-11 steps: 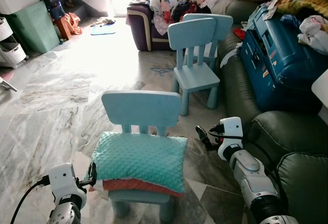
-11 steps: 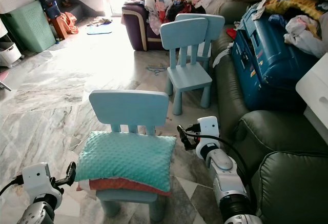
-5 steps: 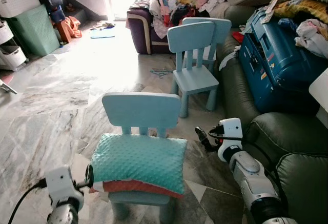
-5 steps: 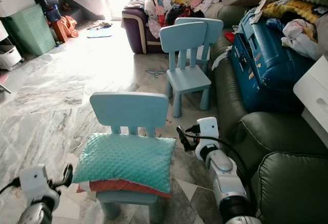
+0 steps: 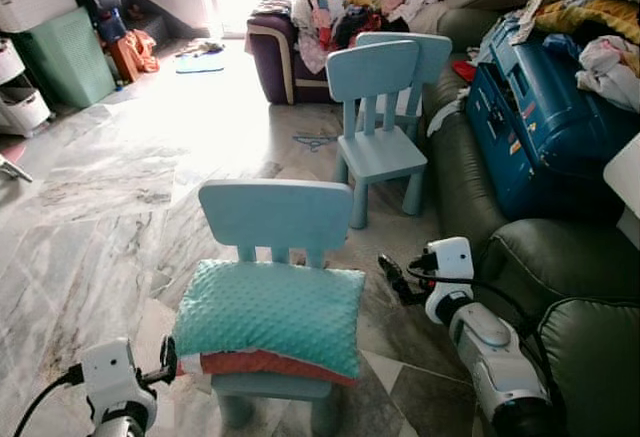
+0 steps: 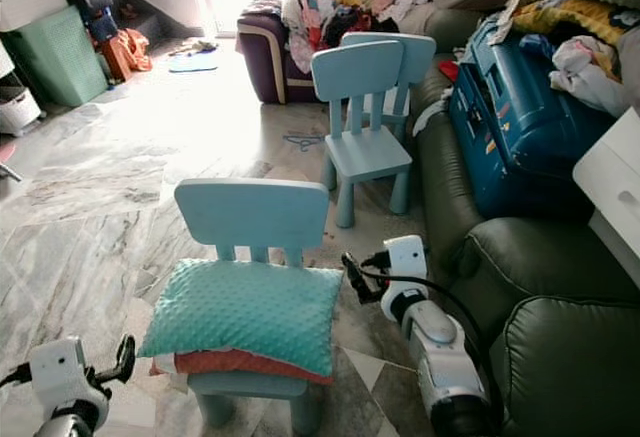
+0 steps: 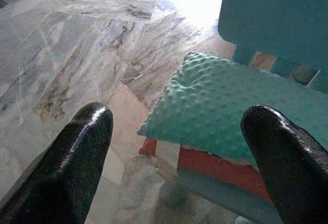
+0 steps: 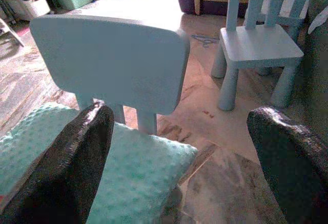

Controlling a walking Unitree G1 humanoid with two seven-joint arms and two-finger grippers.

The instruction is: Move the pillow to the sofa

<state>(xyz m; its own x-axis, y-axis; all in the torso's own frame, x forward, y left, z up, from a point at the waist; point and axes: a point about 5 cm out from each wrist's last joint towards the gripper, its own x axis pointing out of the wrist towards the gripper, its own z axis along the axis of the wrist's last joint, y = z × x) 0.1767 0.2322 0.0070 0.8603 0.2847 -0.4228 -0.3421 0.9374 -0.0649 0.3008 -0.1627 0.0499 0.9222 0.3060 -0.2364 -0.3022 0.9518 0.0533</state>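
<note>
A teal dotted pillow (image 5: 268,315) with a red-orange underside lies on the seat of a small light-blue chair (image 5: 275,215) right in front of me. My left gripper (image 5: 166,359) is open, low at the pillow's left corner, a little apart from it. In the left wrist view the pillow's corner (image 7: 215,106) lies between the two black fingers (image 7: 82,147). My right gripper (image 5: 395,279) is open beside the pillow's right edge, close to the chair back. The dark green sofa (image 5: 560,277) runs along my right side.
A second light-blue chair (image 5: 378,107) stands further ahead by the sofa. A blue suitcase (image 5: 545,107) and heaped bedding lie on the sofa. A purple sofa piled with clothes (image 5: 320,17) is at the back, a green bin (image 5: 65,52) at far left. Marble floor opens to the left.
My left arm has moved back toward the frame's bottom edge. My right gripper has sunk slightly beside the pillow. The pillow rests unmoved on the chair.
</note>
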